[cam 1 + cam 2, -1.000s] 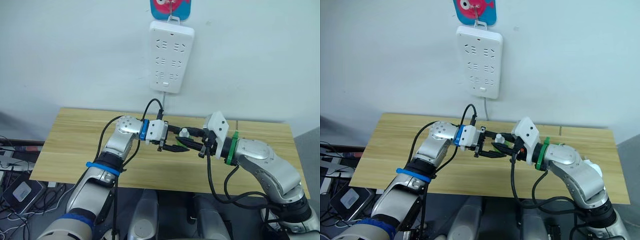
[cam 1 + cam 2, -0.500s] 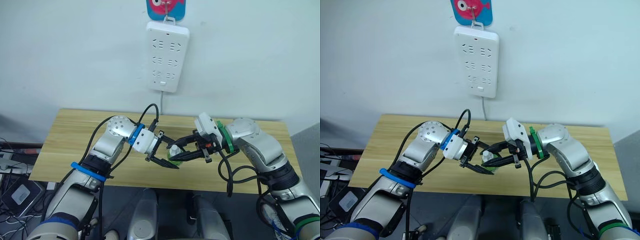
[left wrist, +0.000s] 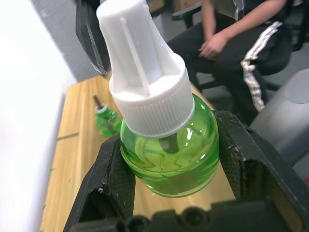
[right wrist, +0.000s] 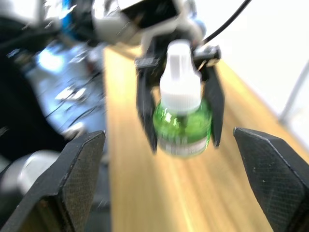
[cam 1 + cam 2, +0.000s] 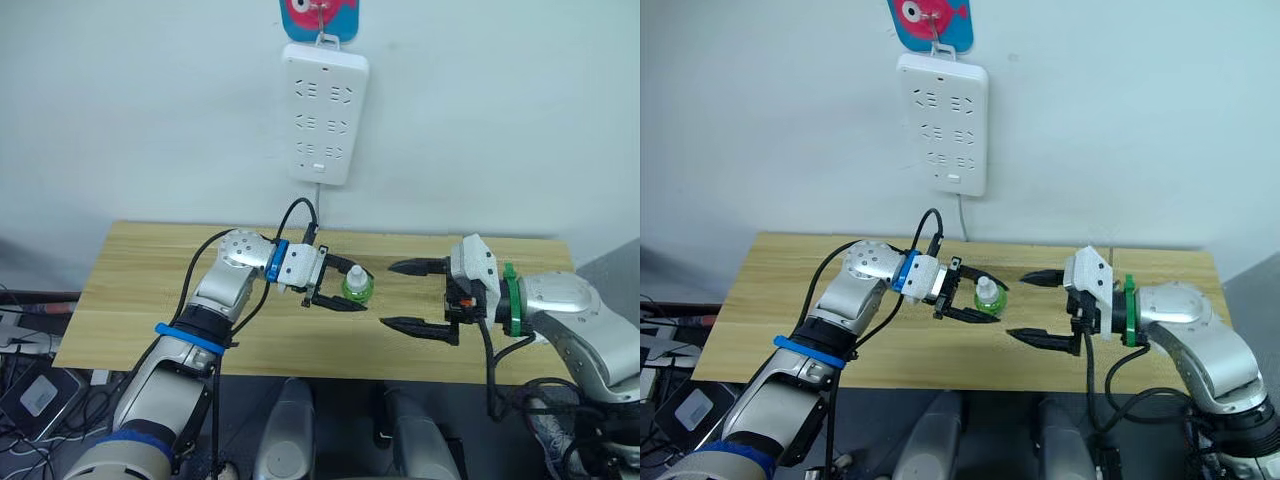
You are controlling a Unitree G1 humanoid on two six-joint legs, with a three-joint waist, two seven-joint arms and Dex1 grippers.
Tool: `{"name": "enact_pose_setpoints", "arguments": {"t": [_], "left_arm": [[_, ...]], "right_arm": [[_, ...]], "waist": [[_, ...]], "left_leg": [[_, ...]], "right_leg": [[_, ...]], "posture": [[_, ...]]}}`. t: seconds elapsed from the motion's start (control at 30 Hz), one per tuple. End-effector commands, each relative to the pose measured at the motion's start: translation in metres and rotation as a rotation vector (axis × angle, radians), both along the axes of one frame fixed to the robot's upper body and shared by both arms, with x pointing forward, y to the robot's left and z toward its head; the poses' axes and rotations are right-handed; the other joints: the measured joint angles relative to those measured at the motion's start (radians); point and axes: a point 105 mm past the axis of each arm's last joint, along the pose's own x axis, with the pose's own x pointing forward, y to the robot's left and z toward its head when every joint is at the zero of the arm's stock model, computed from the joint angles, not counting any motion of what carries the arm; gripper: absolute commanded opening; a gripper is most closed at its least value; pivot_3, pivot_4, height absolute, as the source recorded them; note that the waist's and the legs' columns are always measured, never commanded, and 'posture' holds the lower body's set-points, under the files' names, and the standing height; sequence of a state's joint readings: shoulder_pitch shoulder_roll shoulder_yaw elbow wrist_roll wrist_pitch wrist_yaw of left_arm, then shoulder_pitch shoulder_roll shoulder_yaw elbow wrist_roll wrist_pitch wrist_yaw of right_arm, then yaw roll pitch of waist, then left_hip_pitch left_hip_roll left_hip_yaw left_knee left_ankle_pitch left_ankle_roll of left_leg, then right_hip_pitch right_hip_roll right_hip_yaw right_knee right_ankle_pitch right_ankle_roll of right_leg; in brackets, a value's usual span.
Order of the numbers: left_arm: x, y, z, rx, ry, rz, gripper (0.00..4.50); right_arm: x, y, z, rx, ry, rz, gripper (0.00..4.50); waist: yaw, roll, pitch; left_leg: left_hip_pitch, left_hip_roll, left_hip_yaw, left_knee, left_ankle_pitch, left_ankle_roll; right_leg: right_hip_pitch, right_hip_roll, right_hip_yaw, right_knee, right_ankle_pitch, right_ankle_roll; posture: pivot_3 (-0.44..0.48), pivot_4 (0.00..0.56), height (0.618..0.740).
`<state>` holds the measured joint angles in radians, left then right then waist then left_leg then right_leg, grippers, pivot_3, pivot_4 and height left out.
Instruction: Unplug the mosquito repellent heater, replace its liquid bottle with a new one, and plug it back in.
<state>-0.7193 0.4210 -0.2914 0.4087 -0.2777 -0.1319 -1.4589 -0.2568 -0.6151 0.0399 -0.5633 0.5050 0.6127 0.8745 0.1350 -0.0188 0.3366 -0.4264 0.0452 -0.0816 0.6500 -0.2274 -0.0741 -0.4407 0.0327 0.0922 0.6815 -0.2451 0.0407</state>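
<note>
A green liquid bottle (image 5: 356,287) with a tall white cap stands upright above the middle of the wooden table (image 5: 140,290), with my left gripper (image 5: 352,292) shut on its round body. In the left wrist view the black fingers (image 3: 113,169) press both sides of the bottle (image 3: 169,150). My right gripper (image 5: 390,295) hangs a short way to the right of it, open wide and empty, its fingers (image 4: 72,179) pointing at the bottle (image 4: 182,123). A second green bottle (image 3: 107,121) with a dark bare top stands on the table. The mosquito repellent heater is out of view.
A long white power strip (image 5: 325,115) hangs on the wall above the table's back edge, its cord running down behind the table. A person (image 3: 241,43) sits on a chair beyond the table's end.
My right gripper has opened wide and drawn back to the right, away from the bottle. The left gripper keeps the bottle, which now stands upright. The camera view has shifted a little.
</note>
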Motion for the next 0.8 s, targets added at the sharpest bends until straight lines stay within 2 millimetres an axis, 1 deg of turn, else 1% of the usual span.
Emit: {"name": "enact_pose_setpoints", "arguments": {"t": [0.03,0.17,0.27,0.37,0.53,0.8], "left_arm": [[0.006,0.002,0.008,-0.038,-0.016,0.05,2.24],[0.007,0.0,0.008,-0.041,-0.015,0.057,2.24],[0.009,-0.003,0.009,-0.049,-0.015,0.062,2.24],[0.009,-0.004,0.009,-0.051,-0.015,0.062,2.24],[0.009,-0.005,0.009,-0.052,-0.015,0.059,2.24],[0.009,-0.007,0.009,-0.059,-0.016,0.056,2.24]], "right_arm": [[0.0,0.009,0.009,0.063,-0.054,-0.108,4.48],[0.004,0.018,0.009,0.118,-0.034,-0.161,4.48],[0.005,0.025,0.005,0.142,-0.019,-0.169,3.88],[0.006,0.028,0.004,0.143,-0.019,-0.169,2.95],[0.007,0.03,0.006,0.139,-0.033,-0.163,2.95],[0.01,0.035,0.003,0.138,-0.031,-0.152,2.95]], "waist": [[-0.004,0.0,0.0],[-0.007,0.0,0.0],[-0.007,0.0,0.0],[-0.008,0.0,0.0],[-0.01,0.0,0.0],[-0.013,0.0,0.0]], "left_leg": [[0.0,0.0,0.0,0.0,0.0,-0.001],[0.0,0.0,0.001,0.0,0.002,-0.003],[0.0,0.0,0.0,0.0,0.002,-0.003],[0.0,0.0,0.0,0.0,0.002,-0.003],[0.0,0.0,0.0,0.0,0.002,-0.003],[0.0,0.0,0.0,0.0,0.002,-0.003]], "right_leg": [[0.0,0.0,0.001,0.0,0.0,0.0],[0.0,0.0,0.001,0.0,0.0,0.0],[0.0,0.0,0.001,0.0,0.0,0.0],[0.0,0.0,0.001,0.0,0.0,0.0],[0.0,0.0,0.0,0.0,0.0,0.0],[0.0,0.0,0.0,0.0,0.0,0.0]], "posture": [[0.26,0.278,0.74],[0.262,0.276,0.74],[0.258,0.275,0.74],[0.258,0.275,0.74],[0.257,0.273,0.74],[0.263,0.273,0.74]]}}
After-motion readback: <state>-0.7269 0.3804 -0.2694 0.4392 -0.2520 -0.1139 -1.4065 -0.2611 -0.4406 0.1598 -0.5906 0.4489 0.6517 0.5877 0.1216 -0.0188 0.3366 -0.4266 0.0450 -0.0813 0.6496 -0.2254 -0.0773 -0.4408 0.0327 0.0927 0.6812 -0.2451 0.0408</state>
